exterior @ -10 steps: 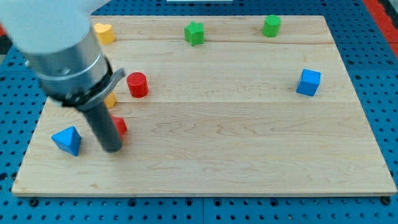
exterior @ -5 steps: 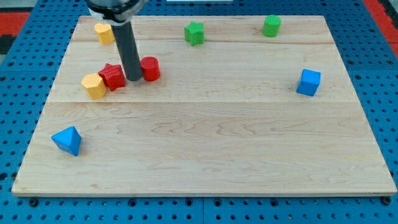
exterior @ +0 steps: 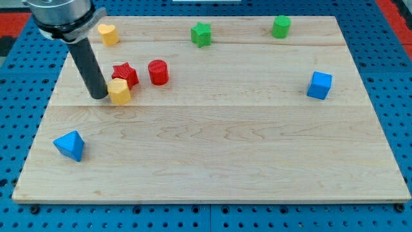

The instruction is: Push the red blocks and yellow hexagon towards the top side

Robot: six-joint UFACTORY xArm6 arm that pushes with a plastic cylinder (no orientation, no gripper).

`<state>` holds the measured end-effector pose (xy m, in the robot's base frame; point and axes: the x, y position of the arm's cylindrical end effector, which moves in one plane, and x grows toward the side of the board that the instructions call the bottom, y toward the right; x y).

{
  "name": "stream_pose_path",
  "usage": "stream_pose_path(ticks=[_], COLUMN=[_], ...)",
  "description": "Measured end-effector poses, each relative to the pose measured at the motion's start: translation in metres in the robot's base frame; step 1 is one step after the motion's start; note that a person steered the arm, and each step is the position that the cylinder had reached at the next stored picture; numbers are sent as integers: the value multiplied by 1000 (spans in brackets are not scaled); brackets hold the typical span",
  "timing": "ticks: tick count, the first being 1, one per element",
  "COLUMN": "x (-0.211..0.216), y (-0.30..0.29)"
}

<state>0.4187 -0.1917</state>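
My tip (exterior: pixel 99 96) sits on the board (exterior: pixel 257 161), touching the left side of the yellow hexagon (exterior: pixel 120 91). I have no claw, so I hold nothing; I can only push. The red star (exterior: pixel 125 74) is just above the hexagon, and the red cylinder (exterior: pixel 158 71) is beside the star. All three are close together, likely so I can shove them up together.

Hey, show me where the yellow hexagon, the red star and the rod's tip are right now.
yellow hexagon (exterior: pixel 119 91), camera view, on its top face.
red star (exterior: pixel 125 74), camera view, on the middle of its top.
my tip (exterior: pixel 100 96), camera view, the rod's very end, against the hexagon's left side.
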Motion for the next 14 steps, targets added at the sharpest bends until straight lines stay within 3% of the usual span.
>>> stream_pose_path(ticks=[2,4,5,6,7,8,10,11,12,13,14], x=[28,-48,-62,-8,-5,-38,-96,-101,-72,-57,-93], y=[28,48,53,54,107,157,135,119,128,94,83])
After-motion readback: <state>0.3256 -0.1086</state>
